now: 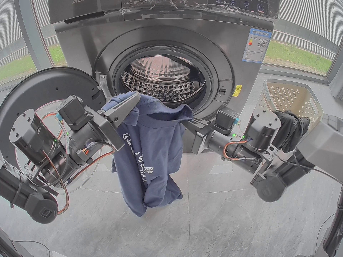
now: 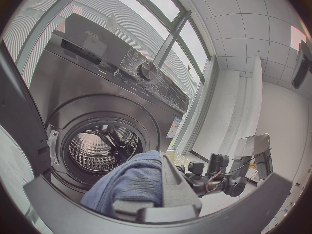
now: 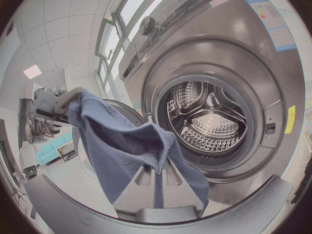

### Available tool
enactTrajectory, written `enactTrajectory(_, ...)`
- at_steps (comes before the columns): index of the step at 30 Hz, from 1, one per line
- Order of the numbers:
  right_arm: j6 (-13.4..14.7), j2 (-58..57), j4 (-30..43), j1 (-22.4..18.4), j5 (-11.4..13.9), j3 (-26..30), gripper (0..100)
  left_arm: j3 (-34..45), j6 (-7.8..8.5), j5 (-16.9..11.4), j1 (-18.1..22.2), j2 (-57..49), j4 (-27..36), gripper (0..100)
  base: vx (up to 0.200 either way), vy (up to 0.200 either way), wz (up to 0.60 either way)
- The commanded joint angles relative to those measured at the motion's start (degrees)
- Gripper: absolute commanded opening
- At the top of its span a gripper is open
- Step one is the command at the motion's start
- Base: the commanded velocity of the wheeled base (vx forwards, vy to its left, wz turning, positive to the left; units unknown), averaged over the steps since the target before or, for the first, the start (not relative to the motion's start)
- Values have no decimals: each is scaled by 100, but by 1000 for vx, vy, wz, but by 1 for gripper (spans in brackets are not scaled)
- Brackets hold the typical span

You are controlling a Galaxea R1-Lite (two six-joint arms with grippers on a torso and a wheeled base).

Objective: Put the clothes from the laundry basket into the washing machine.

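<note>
Left gripper (image 1: 127, 104) and right gripper (image 3: 158, 174): jaws clamped on blue shirt (image 1: 150, 150) just before drum (image 1: 160, 77); next, regrasp with right gripper and spread it out there.

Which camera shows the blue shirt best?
The head view: the blue shirt hangs whole between left gripper and right gripper. The left wrist view shows one bunched fold; the right wrist view, its upper edge.

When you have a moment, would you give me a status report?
Status: left gripper and right gripper shut on blue shirt. Shirt hangs outside the open drum. Its door open, mouth unblocked.
</note>
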Motion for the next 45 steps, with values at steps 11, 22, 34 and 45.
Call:
enactTrajectory(11,45,-2129,695,-36,-151,2187,0,-479,-8,313,202,-52,10,0,0,0,0)
enactTrajectory(22,485,-2437,633,43,-775,1879,0,-382,10,427,35,-184,45,0,0,0,0)
enactTrajectory(34,520,-2859,624,-10,-1364,1554,0,75,115,436,-9,-184,63,0,0,0,0)
enactTrajectory(45,616,-3140,633,43,-1469,1607,0,-66,124,471,-132,-192,1,0,0,0,0)
